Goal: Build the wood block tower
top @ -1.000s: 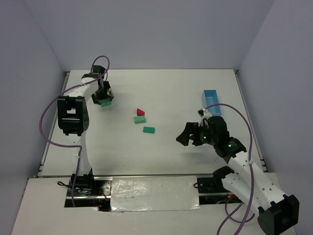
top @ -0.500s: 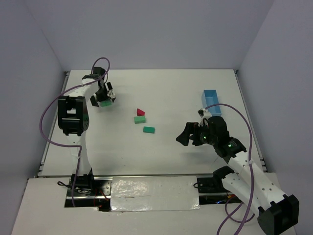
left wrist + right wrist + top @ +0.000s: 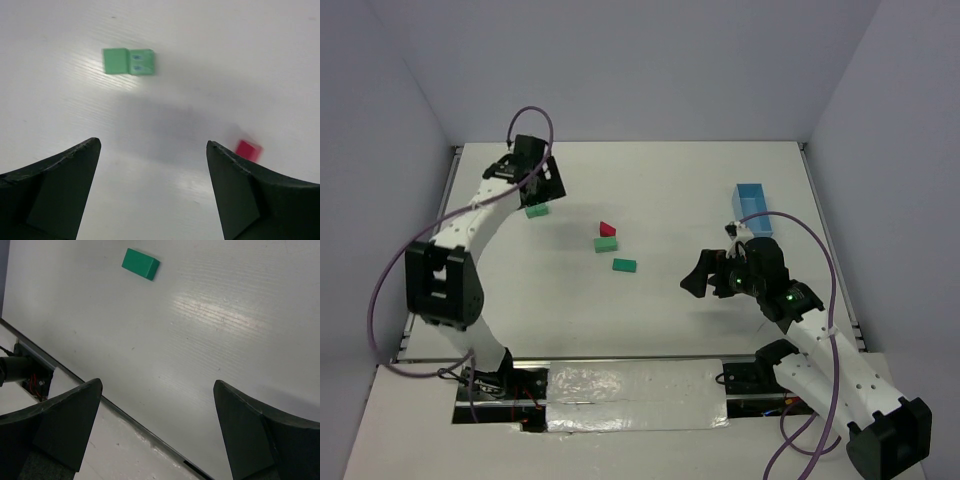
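Two green blocks lie side by side on the table at the back left, and they also show in the left wrist view. My left gripper hovers just behind and above them, open and empty. Near the middle, the red triangular block sits against a third green block. Its red corner shows beside my right finger. A fourth green block lies a little nearer, seen far ahead in the right wrist view. My right gripper hangs open and empty to the right of these.
A light-blue oblong tray stands at the back right, behind the right arm. The table's near edge with its taped strip runs under the right gripper's view. Grey walls close in the table at the back and both sides.
My left gripper has opened and let go of a green block, which now rests on the table. The gripper has lifted and drawn back, and the arm has swung. The right arm is still.
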`<action>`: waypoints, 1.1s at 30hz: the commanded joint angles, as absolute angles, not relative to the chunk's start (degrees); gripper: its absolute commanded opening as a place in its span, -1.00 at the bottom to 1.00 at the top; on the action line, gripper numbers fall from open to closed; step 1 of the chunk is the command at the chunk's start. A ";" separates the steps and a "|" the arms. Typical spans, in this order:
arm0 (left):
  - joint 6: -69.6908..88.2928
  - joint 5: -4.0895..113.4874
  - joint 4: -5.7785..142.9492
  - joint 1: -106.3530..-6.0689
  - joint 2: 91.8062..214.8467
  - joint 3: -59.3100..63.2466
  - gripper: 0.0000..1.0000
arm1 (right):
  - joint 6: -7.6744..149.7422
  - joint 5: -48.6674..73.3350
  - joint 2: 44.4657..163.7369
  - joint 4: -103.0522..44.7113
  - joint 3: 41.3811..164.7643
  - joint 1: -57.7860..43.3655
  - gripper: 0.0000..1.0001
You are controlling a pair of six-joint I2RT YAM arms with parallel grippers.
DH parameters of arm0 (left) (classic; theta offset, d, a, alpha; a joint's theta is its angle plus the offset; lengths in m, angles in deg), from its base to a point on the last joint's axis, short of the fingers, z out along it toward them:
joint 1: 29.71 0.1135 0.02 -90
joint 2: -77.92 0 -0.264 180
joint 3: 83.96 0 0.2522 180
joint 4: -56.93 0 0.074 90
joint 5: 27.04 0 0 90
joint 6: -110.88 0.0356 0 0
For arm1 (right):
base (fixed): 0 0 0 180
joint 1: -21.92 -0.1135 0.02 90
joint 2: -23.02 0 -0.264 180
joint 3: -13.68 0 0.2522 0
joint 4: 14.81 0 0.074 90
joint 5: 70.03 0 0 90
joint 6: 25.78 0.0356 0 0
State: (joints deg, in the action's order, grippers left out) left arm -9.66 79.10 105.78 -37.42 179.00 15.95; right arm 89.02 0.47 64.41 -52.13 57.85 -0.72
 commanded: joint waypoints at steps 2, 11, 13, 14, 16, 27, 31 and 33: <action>-15.32 83.70 100.85 -47.28 168.73 3.12 0.99 | 88.65 1.96 64.15 -50.20 58.20 -0.85 0.99; -23.67 88.54 101.63 -64.86 166.77 -1.91 0.99 | 89.36 3.71 62.93 -50.46 57.67 -0.93 0.99; -24.03 87.57 101.89 -65.82 168.53 -1.21 0.99 | 89.44 3.63 62.83 -50.37 57.50 -0.85 0.99; -24.29 87.40 101.98 -66.53 170.45 -0.86 0.99 | 89.53 3.45 62.83 -50.37 57.50 -0.85 0.99; -24.56 86.43 100.14 -68.81 172.31 -0.94 0.99 | 89.53 3.28 62.92 -50.28 57.32 -0.85 0.99; -26.75 86.07 101.36 -75.06 187.43 6.09 0.99 | 89.36 2.66 63.19 -50.11 57.41 -0.67 0.99; -26.41 86.25 101.10 -75.06 187.87 6.52 0.99 | 89.27 2.05 63.36 -49.93 57.32 -0.85 1.00; -26.23 86.34 101.62 -75.06 187.70 6.97 0.99 | 89.27 1.87 63.36 -49.93 57.41 -0.85 0.99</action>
